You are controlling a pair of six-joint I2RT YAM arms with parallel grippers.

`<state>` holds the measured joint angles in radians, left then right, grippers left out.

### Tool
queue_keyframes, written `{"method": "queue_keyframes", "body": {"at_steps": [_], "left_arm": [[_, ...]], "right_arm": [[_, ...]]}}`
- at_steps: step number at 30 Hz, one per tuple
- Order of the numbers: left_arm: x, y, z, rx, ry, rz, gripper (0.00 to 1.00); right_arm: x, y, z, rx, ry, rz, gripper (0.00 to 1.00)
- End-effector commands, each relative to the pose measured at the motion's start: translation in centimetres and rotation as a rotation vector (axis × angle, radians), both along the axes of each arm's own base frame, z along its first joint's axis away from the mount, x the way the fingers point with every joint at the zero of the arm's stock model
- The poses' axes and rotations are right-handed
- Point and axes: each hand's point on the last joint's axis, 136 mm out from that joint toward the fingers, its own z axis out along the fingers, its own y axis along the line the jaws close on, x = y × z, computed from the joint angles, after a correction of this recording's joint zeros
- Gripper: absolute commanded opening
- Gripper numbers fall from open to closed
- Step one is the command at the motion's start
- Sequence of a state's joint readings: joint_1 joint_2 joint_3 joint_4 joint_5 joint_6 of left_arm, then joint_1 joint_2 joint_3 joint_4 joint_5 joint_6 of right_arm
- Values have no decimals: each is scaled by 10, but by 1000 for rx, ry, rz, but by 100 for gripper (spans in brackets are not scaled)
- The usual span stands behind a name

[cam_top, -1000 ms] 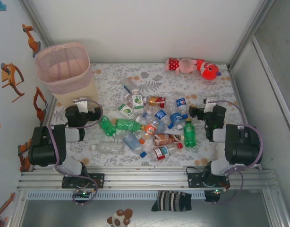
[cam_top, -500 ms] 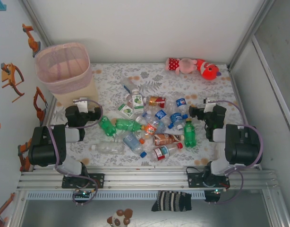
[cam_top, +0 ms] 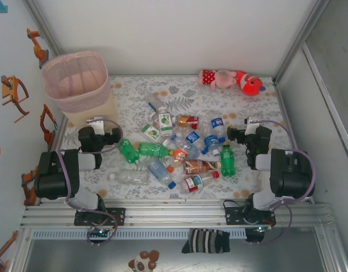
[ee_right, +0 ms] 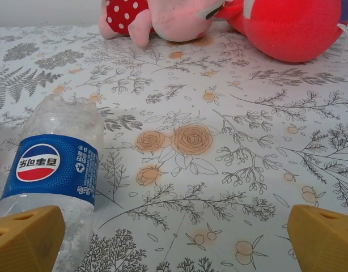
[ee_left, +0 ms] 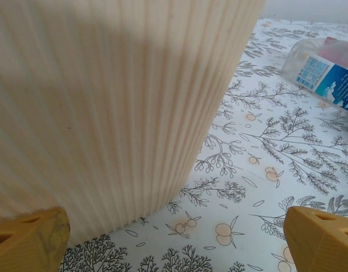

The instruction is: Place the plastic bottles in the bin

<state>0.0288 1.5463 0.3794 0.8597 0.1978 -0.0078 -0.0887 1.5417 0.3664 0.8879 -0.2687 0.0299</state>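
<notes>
Several plastic bottles (cam_top: 153,149), clear, green and brown, lie in a loose pile in the middle of the table. The pale pink bin (cam_top: 76,79) stands at the far left corner. My left gripper (cam_top: 96,122) is open just in front of it. In the left wrist view its yellow fingertips (ee_left: 26,241) stand wide apart before a cream ribbed wall (ee_left: 106,113). My right gripper (cam_top: 250,122) is open right of the pile. A clear blue-labelled bottle (ee_right: 52,175) lies by its left fingertip (ee_right: 26,238).
A pink-and-red plush toy (cam_top: 233,79) lies at the far right; it is also ahead in the right wrist view (ee_right: 230,22). A blue-and-white labelled bottle (ee_left: 327,68) lies to the right of the left gripper. The flowered table cover (cam_top: 259,102) is bare round the pile.
</notes>
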Motion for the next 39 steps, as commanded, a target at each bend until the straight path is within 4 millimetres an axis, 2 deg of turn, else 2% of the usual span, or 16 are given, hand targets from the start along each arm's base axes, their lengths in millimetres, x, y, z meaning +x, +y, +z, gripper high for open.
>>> {"method": "queue_keyframes", "body": {"at_steps": [1,9,16,19,24,28,34,39], "left_arm": [[6,4,10,-1,-26,24,97],[14,7,32,57,69,78,97],[2,-7,50,91,135,112,97],[-9,-13,54,48,190,130,97],[-35,-10,50,-63,341,230,100],[-60,-14,35,-139,504,276,98],[-91,-34,16,-304,660,289,92],[-103,-45,15,-372,700,289,93]], "right_arm": [[3,-8,12,-8,-37,-35,99],[-7,-11,36,-6,-51,-62,96],[-18,-6,88,37,-86,-61,94],[-20,-2,101,73,-45,-43,92],[-28,-2,109,150,62,-81,85],[-38,-4,114,193,131,-122,82],[-52,2,110,222,203,-113,79],[-57,5,114,233,197,-98,79]]}}
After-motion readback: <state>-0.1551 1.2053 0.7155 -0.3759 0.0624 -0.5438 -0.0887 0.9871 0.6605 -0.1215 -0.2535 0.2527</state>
